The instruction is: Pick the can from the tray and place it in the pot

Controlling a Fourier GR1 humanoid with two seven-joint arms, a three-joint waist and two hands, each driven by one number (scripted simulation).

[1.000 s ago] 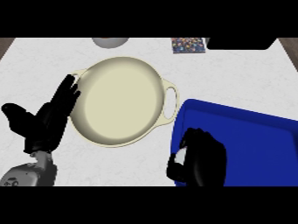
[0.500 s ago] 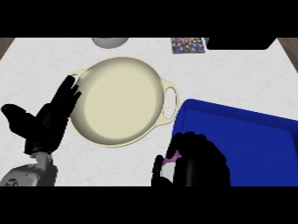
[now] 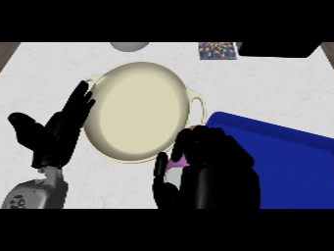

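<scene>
While curled round the can (image 3: 175,164) (mostly hidden), right hand (image 3: 209,171) sits btwn pot (image 3: 137,110) & tray (image 3: 292,162).

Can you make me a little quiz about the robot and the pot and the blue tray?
1. True or false: the pot already has something inside it.
2. Which hand is curled round a small thing with a pink patch: A the left hand, B the right hand?
3. Fill in: the blue tray lies to the pot's ____ side in the head view.

Key
1. False; only its bare cream inside shows.
2. B; the left hand is open, its fingers straight beside the pot's left rim.
3. Right.
</scene>
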